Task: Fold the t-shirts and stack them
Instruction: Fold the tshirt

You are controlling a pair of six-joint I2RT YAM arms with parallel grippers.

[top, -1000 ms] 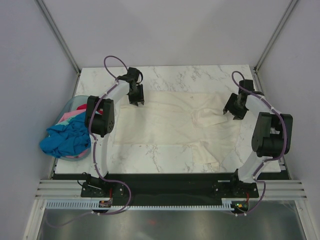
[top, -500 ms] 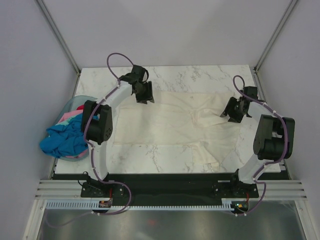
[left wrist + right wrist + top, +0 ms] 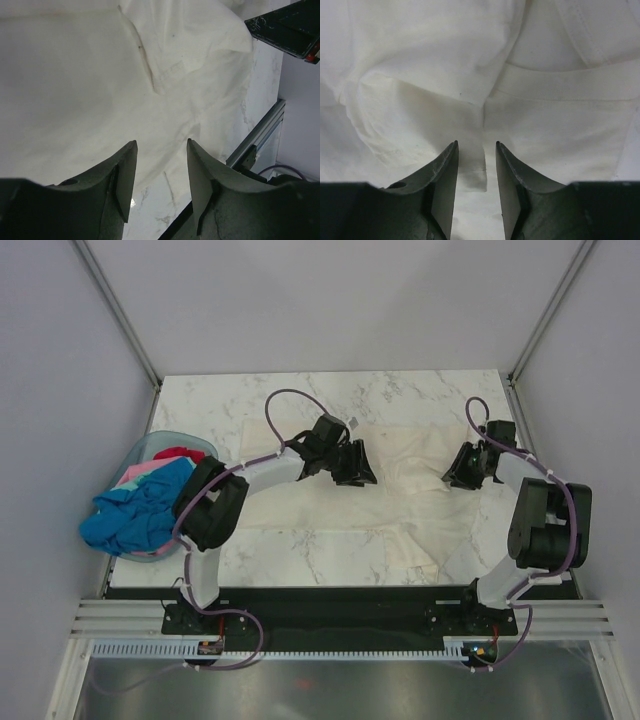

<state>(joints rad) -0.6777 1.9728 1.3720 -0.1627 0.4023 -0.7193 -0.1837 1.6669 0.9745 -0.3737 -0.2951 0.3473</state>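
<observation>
A cream-white t-shirt (image 3: 320, 505) lies spread across the marble table, with wrinkled folds at its right side. My left gripper (image 3: 353, 472) hovers over the shirt's middle. In the left wrist view it (image 3: 161, 142) is open and empty above the cloth (image 3: 75, 75). My right gripper (image 3: 460, 470) is over the bunched right part of the shirt. In the right wrist view it (image 3: 476, 143) is open, close above a fold (image 3: 470, 100), with nothing between the jaws. Blue (image 3: 135, 515), pink (image 3: 145, 471) and red (image 3: 180, 452) shirts are piled at the left.
A pale blue plastic basket (image 3: 150, 443) holds the coloured shirts at the table's left edge, and the blue one spills over its rim. Metal frame posts stand at the table's far corners. The right gripper's body shows in the left wrist view (image 3: 290, 25).
My left gripper has swept right from the shirt's far left corner to over its middle. My right gripper has shifted slightly and stays over the right folds.
</observation>
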